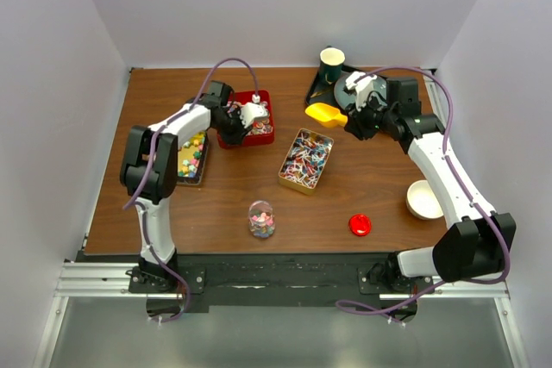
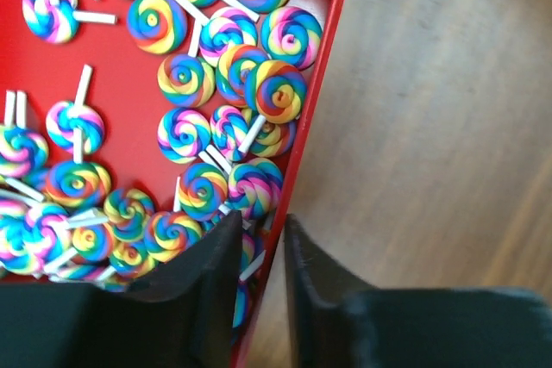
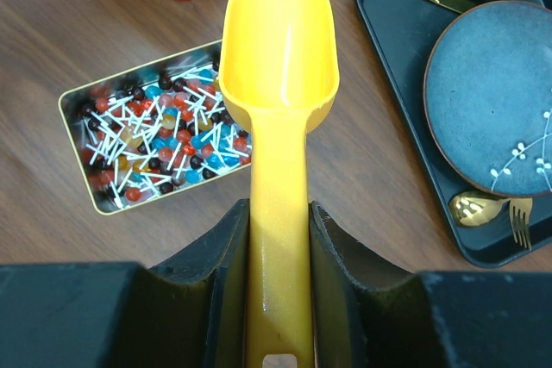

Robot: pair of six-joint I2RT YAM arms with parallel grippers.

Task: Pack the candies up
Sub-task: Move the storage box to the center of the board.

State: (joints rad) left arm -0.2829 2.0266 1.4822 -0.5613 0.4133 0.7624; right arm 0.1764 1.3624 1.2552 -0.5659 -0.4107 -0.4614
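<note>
I see rainbow swirl lollipops (image 2: 185,84), white sticks, in red tray (image 2: 321,84); left gripper (image 2: 261,252) nearly closed astride tray rim; right gripper (image 3: 278,239) clamps yellow scoop (image 3: 278,66).

Open wood lies between the red tray (image 1: 259,122) and the gold tin (image 1: 305,159), while the black tray (image 3: 405,118) with its blue plate (image 3: 496,109) crowds the right gripper (image 3: 278,221).

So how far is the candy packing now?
Early stage. The clear jar already holds some sweets, and its red round lid lies off. In hand: the right gripper holds the empty yellow plastic scoop; the left gripper straddles the red tray's rim beside swirl lollipops. The red tray is only partly full.
</note>
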